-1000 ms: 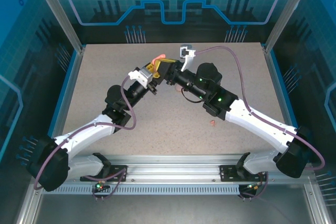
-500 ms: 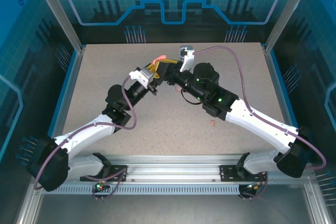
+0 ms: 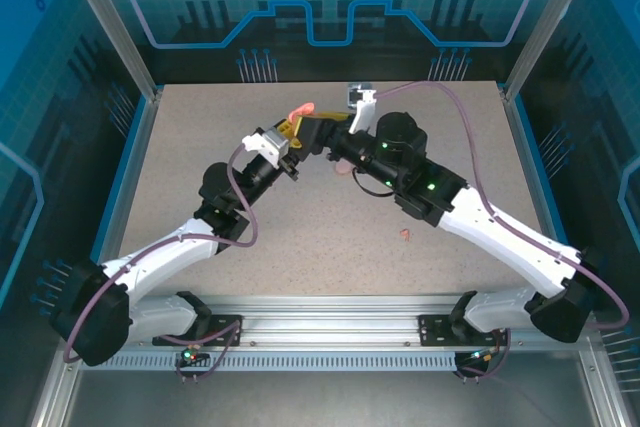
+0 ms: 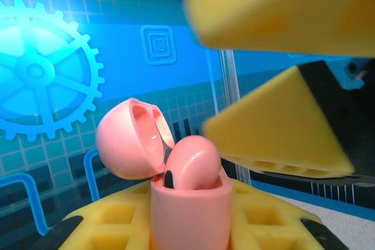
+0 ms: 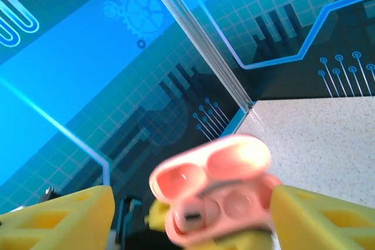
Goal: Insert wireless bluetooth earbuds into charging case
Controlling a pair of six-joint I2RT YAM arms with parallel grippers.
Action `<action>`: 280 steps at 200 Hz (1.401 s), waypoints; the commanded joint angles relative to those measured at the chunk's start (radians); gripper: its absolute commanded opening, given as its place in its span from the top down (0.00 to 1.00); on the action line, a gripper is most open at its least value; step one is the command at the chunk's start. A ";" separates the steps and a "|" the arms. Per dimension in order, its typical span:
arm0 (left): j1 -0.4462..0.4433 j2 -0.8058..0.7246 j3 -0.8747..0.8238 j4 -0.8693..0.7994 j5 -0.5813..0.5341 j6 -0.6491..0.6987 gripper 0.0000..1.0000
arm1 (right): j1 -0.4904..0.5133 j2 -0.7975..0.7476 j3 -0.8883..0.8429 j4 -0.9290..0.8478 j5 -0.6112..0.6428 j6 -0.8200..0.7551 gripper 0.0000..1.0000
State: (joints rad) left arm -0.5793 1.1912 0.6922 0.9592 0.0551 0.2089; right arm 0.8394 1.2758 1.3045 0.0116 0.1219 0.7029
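Note:
My left gripper [image 3: 291, 131] is shut on the pink charging case [image 3: 301, 111], holding it up over the far middle of the table with its lid open. In the left wrist view one pink earbud [image 4: 193, 161] sits in the case [image 4: 187, 215], rising above its rim beside the raised lid [image 4: 126, 139]. My right gripper [image 3: 322, 129] stands open right next to the case, its yellow fingers [image 4: 275, 127] apart and holding nothing. From the right wrist the case [image 5: 220, 203] lies between the spread fingertips [image 5: 319, 221]. A loose earbud [image 3: 405, 235] lies on the table.
A pink object [image 3: 343, 169] lies on the table partly under my right arm. The speckled table [image 3: 200, 167] has open room at left and in front. Metal posts and blue walls [image 3: 130, 47] enclose it on three sides.
My right gripper has opened and let go of the earbud, which now sits in the case. The right arm has shifted a little to the right, and the left arm has held still.

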 commanded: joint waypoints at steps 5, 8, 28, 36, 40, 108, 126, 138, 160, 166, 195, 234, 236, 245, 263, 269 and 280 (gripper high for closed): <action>-0.009 -0.030 -0.019 0.095 -0.030 -0.014 1.00 | -0.060 -0.145 0.018 -0.161 0.008 0.046 0.26; -0.009 -0.030 -0.019 0.095 -0.030 -0.014 1.00 | -0.072 -0.158 0.013 -0.180 0.012 0.053 0.25; -0.009 -0.036 -0.023 0.096 -0.034 -0.019 1.00 | -0.138 -0.240 -0.017 -0.360 0.086 0.092 0.25; -0.010 -0.037 -0.025 0.098 -0.034 -0.021 1.00 | -0.173 -0.262 -0.031 -0.431 0.104 0.103 0.25; -0.010 -0.039 -0.027 0.099 -0.034 -0.021 1.00 | -0.189 -0.271 -0.040 -0.465 0.113 0.108 0.25; -0.009 -0.051 -0.035 0.102 -0.024 -0.046 1.00 | -0.350 -0.042 -0.132 -0.867 0.219 0.074 0.30; -0.009 -0.061 -0.037 0.093 -0.023 -0.051 1.00 | -0.352 0.064 -0.156 -0.873 0.206 -0.006 0.32; -0.008 -0.067 -0.037 0.084 -0.023 -0.052 1.00 | -0.355 0.121 -0.174 -0.869 0.202 -0.060 0.33; -0.009 -0.073 -0.037 0.073 -0.018 -0.053 1.00 | -0.370 0.206 -0.208 -0.885 0.208 -0.111 0.34; -0.009 -0.073 -0.037 0.072 -0.017 -0.053 1.00 | -0.374 0.222 -0.220 -0.885 0.204 -0.111 0.34; -0.009 -0.071 -0.042 0.076 -0.017 -0.056 1.00 | -0.382 0.262 -0.293 -0.822 0.166 -0.111 0.34; -0.009 -0.066 -0.036 0.069 -0.017 -0.051 1.00 | -0.390 0.333 -0.320 -0.760 0.095 -0.099 0.34; -0.009 -0.066 -0.036 0.070 -0.017 -0.050 1.00 | -0.390 0.337 -0.320 -0.758 0.092 -0.097 0.34; -0.009 -0.066 -0.036 0.070 -0.017 -0.048 1.00 | -0.390 0.355 -0.320 -0.753 0.079 -0.095 0.34; -0.009 -0.065 -0.033 0.069 -0.018 -0.047 1.00 | -0.390 0.385 -0.322 -0.741 0.062 -0.088 0.34; -0.010 -0.064 -0.034 0.069 -0.017 -0.046 1.00 | -0.391 0.393 -0.326 -0.734 0.054 -0.084 0.34; -0.009 -0.065 -0.033 0.069 -0.018 -0.046 1.00 | -0.392 0.404 -0.332 -0.727 0.043 -0.076 0.34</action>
State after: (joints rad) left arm -0.5793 1.1389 0.6582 1.0004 0.0383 0.1631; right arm 0.4625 1.6520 0.9909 -0.7387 0.2150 0.6159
